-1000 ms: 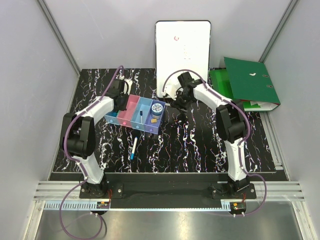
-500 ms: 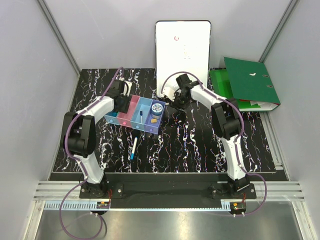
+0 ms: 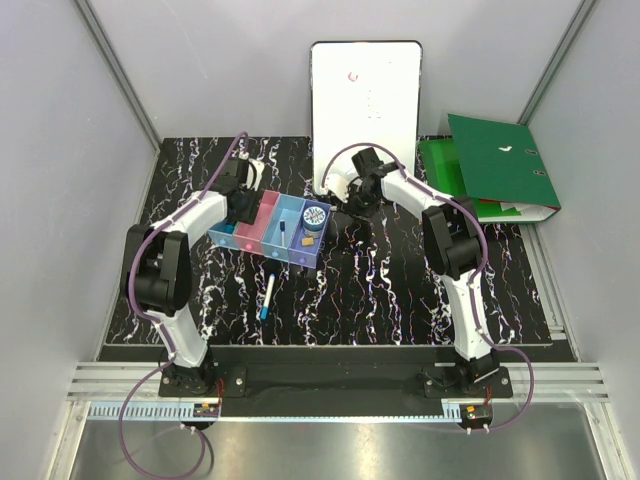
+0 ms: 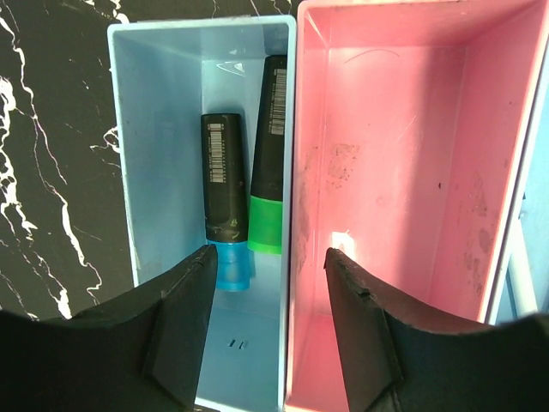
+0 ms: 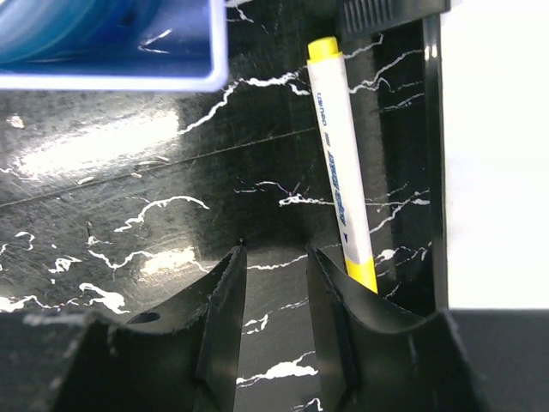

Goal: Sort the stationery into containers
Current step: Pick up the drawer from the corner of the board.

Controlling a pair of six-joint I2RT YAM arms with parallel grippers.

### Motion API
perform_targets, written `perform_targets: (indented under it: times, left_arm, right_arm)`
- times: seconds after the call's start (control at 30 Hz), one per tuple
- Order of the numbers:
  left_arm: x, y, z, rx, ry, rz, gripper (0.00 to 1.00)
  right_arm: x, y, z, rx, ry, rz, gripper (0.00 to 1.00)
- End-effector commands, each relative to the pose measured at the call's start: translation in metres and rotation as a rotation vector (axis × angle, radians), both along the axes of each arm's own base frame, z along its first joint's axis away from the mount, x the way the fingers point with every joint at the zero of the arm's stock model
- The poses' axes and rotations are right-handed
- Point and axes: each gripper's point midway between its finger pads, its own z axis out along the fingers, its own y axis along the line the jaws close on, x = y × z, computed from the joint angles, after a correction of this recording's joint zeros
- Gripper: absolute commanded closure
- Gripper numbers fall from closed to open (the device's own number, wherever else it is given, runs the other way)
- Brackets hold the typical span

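The table (image 3: 400, 290) is carrying the containers (image 3: 246, 240) left of centre, partly filled. Two barcoded markers (image 4: 230, 176) are lying in the leftmost bin and the tape roll (image 3: 315, 215) in the rightmost. The left end effector (image 4: 270, 257) is hovering open and empty above the markers. The right end effector (image 5: 274, 256) is standing part shut and empty beside the yellow-ended pen (image 5: 339, 163), whose print is unreadable. Below the bins, a blue-ended pen (image 3: 267, 297) is lying unsorted.

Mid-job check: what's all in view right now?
bins: four, blue, pink, blue, purple; centre
markers: two, black, blue and green ends; leftmost bin
tape roll: one, blue; purple bin
block: one, tan; purple bin
blue-tipped pen: one, white; table before bins
yellow-ended pen: one, white; by right end effector
board: one, white; back
binder: one, green; back right
left end effector: open, above leftmost two bins
right end effector: part shut, empty
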Motion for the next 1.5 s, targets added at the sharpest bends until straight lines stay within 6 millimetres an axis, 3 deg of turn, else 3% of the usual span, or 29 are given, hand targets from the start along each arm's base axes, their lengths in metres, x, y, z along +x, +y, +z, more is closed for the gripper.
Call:
perform_targets:
  times: [0.0,0.2,0.43,0.8,1.47]
  left_arm:
    - [0.014,0.002,0.034,0.0,-0.092,-0.004,0.43]
    - [0.018,-0.002,0.035,-0.017,-0.098,-0.004,0.43]
    - [0.016,-0.003,0.033,-0.02,-0.092,-0.008,0.44]
    - [0.013,-0.004,0.024,-0.027,-0.073,-0.013,0.45]
    - [0.017,-0.004,0.019,-0.023,-0.067,-0.015,0.47]
  right_arm:
    - [-0.003,0.012,0.039,0.069,-0.064,0.06,0.58]
    - [-0.015,0.013,0.052,0.06,-0.1,0.13,0.54]
    - [-0.004,0.014,0.061,0.032,-0.184,0.211,0.49]
    - [0.024,0.019,0.042,-0.006,-0.241,0.238,0.44]
    - [0.033,0.024,-0.001,-0.02,-0.196,0.228,0.44]
